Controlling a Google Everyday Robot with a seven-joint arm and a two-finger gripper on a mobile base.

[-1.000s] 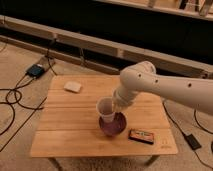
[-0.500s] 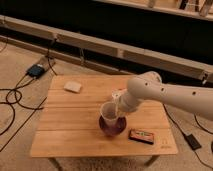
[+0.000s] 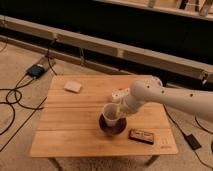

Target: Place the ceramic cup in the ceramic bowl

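Note:
The white ceramic cup (image 3: 109, 114) stands upright inside the dark maroon ceramic bowl (image 3: 113, 127), near the middle of the wooden table (image 3: 70, 132). My gripper (image 3: 118, 110) comes in from the right on the white arm (image 3: 170, 100) and is shut on the ceramic cup at its right rim. The cup's lower part sits below the bowl's rim. The arm's end covers the far right part of the bowl.
A flat white block (image 3: 73, 86) lies at the table's back left. A dark rectangular box (image 3: 141, 135) lies just right of the bowl near the front edge. Cables and a small device (image 3: 36, 70) lie on the floor to the left.
The arm has lowered and shifted slightly, bringing the cup down from above the bowl into it. The bowl, block and box have not moved.

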